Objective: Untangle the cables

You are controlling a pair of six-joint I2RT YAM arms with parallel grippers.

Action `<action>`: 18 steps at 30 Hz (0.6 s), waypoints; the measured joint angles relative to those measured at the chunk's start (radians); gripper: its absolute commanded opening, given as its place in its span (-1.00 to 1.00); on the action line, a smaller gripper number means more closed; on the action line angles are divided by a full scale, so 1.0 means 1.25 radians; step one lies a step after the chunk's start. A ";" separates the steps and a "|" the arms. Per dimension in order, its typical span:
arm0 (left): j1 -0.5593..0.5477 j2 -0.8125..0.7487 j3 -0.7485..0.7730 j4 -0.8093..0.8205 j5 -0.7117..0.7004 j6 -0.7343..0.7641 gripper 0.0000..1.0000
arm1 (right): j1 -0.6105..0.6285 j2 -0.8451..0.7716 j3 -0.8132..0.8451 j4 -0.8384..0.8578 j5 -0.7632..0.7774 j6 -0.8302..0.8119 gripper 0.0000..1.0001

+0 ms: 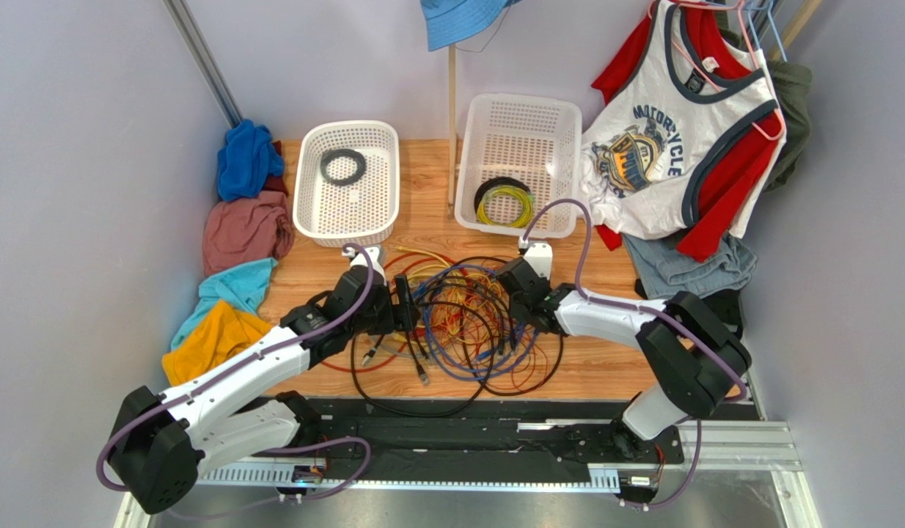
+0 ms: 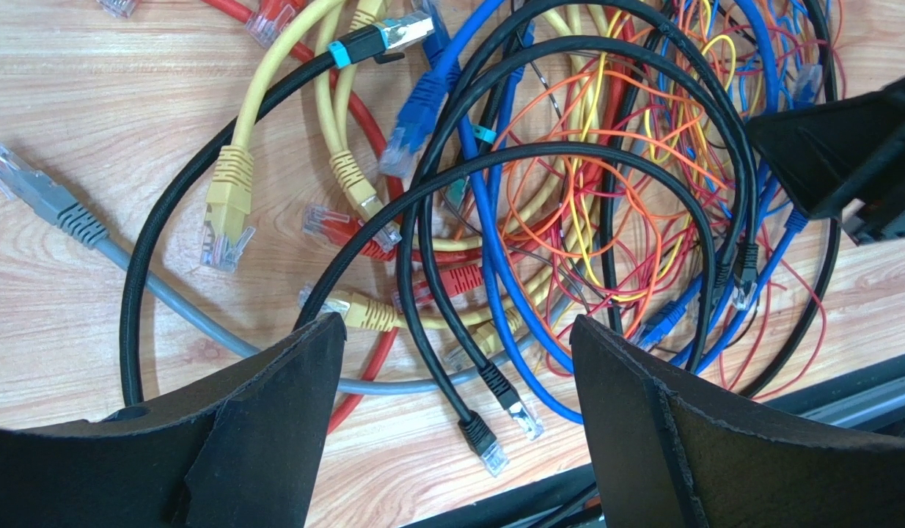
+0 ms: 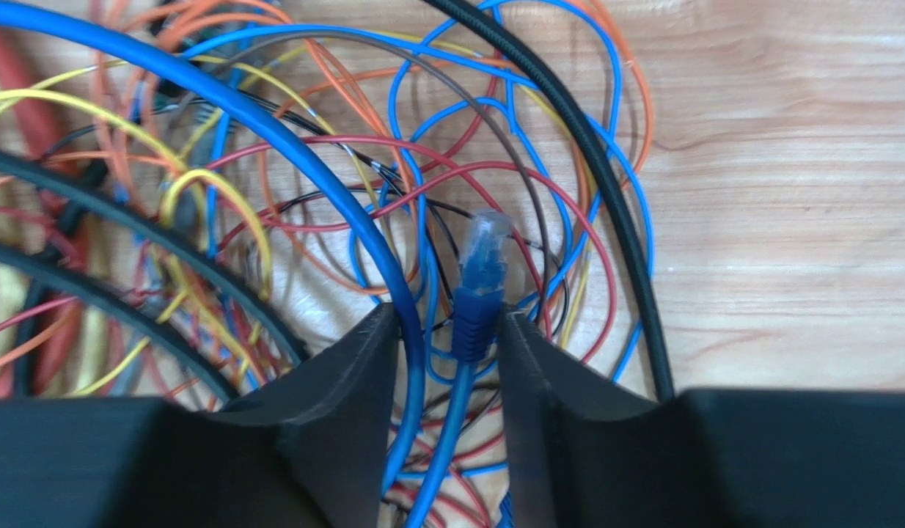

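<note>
From above, the cables (image 1: 462, 314) lie in one messy heap in the middle of the wooden table (image 1: 424, 187), between the two arms. A tank top (image 1: 672, 132) hanging at the back right says "MOTORCYCLE" — no other words can be read.

Left wrist view: the left fingers (image 2: 259, 418) stand wide apart over the heap and hold nothing. Network cables in yellow, red, blue, black and grey have hard clear plugs. Thin orange and red wires are tangled among them. It all looks light and floppy, so I think one pull will drag the neighbours along.

Right wrist view: the right fingers (image 3: 336, 385) are half closed around a blue plug (image 3: 479, 297) — I cannot tell if they pinch it. The stiff plug end seems the best place to hold. No writing shows on it.
</note>
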 measured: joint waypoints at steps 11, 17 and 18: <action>0.000 -0.053 0.000 -0.024 -0.033 -0.005 0.67 | 0.069 -0.126 0.094 -0.117 -0.021 -0.038 -1.00; 0.000 -0.106 0.018 -0.040 -0.087 -0.008 0.66 | 0.141 -0.326 0.342 -0.191 -0.013 -0.106 -1.00; 0.000 -0.109 0.024 -0.044 -0.093 -0.009 0.67 | 0.141 -0.341 0.367 -0.198 -0.011 -0.112 -1.00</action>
